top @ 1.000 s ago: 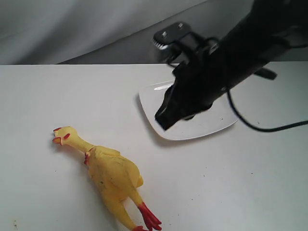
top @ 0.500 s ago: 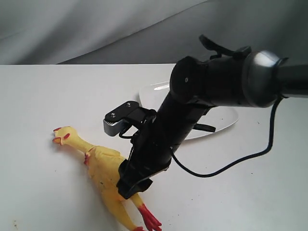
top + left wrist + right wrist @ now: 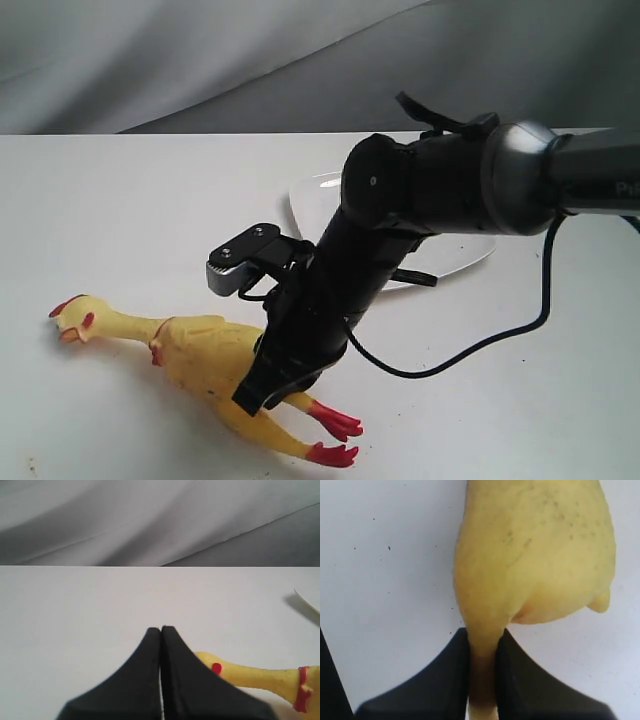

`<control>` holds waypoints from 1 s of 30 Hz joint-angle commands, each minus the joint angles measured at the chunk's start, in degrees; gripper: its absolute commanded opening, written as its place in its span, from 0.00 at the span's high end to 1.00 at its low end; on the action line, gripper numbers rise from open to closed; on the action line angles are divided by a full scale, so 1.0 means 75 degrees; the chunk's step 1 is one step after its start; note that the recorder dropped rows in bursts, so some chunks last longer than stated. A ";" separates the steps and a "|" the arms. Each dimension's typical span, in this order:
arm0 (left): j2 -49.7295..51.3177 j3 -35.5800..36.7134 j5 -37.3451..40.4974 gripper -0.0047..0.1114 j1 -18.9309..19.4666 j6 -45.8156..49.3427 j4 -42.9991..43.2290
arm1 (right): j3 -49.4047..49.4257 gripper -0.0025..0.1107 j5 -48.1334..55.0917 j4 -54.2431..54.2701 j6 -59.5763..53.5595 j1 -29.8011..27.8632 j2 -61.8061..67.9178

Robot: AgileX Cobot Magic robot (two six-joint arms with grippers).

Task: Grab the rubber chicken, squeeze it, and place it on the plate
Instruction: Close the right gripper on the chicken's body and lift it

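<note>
- Rubber chicken (image 3: pixel 195 350) lies lengthwise along the near edge of the bench (image 3: pixel 120 200), toward the near-left corner. Head with its red comb points at the left edge. Red feet (image 3: pixel 335 438) point toward the middle of the near edge.
- Right gripper (image 3: pixel 262 392) reaches across from the right side and comes down at a slant on the chicken's rear end, just ahead of the legs.
- Right wrist view: both black jaws are clamped on the narrow tail end of the body (image 3: pixel 530 555), with yellow rubber pinched thin between them. Jaws are nearly closed, with only the rubber in the gap.
- Cannot tell whether the gripped end is off the bench. Head and neck look flat on it.
- Left gripper (image 3: pixel 161 630) has its jaws pressed fully together with nothing between them. It sits well above the bench, just beside the chicken's head and neck (image 3: pixel 250 672), not touching them.
- Plate (image 3: pixel 312 200) sits toward the far edge, right of centre, well apart from the chicken. It is mostly hidden behind the right arm.
- Black cable (image 3: pixel 480 340) loops from the right arm above the bench.
</note>
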 commanded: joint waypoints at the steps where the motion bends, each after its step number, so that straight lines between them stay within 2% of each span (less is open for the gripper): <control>1: -0.0024 0.0031 -0.0068 0.96 0.0008 -0.0027 -0.0006 | -0.0034 0.98 -0.0080 -0.0114 -0.0030 0.0005 -0.0361; 8: -0.0024 0.0031 -0.0068 0.96 0.0008 -0.0027 -0.0006 | -0.0034 0.98 0.0457 -0.0952 0.0248 0.0005 -0.2225; 18: -0.0024 0.0031 -0.0068 0.96 0.0008 -0.0027 -0.0006 | -0.0034 0.98 0.2379 -0.1748 0.0642 0.0005 -0.4913; 24: -0.0024 0.0031 -0.0068 0.96 0.0008 -0.0010 -0.0006 | -0.0034 0.98 0.2538 -0.2806 0.1111 0.0005 -0.5444; 28: -0.0024 0.0031 -0.0085 0.96 0.0008 -0.0008 0.0045 | -0.0034 0.98 0.2657 -0.2857 0.1111 0.0005 -0.5444; 30: -0.0024 0.0031 -0.0266 0.96 0.0008 -0.0008 0.0587 | -0.0034 0.98 0.2556 -0.2823 0.1111 0.0005 -0.5444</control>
